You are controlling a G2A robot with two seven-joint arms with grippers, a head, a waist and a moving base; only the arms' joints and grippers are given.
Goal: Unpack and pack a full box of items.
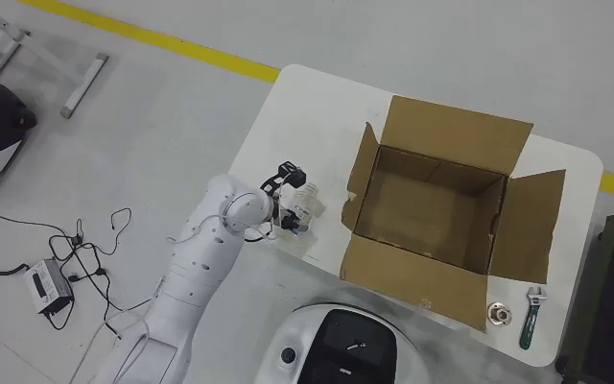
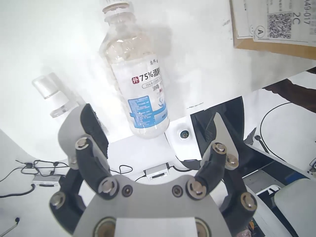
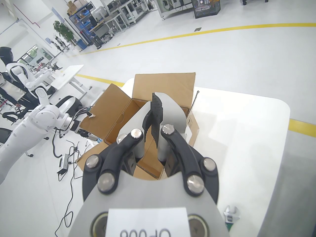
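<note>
The left gripper [image 2: 154, 120], spread, hangs over the clear plastic white-capped bottle [image 2: 134, 75] lying on the white surface [image 2: 49, 25] near the open brown cardboard box [image 1: 422, 274], which looks empty to us. Repacking, we judge, next calls for a descent and a squeeze across the bottle's body.

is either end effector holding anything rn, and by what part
Nothing is held. The left end effector is open near the alcohol bottle, which lies on the table; the right end effector is shut and empty.
</note>
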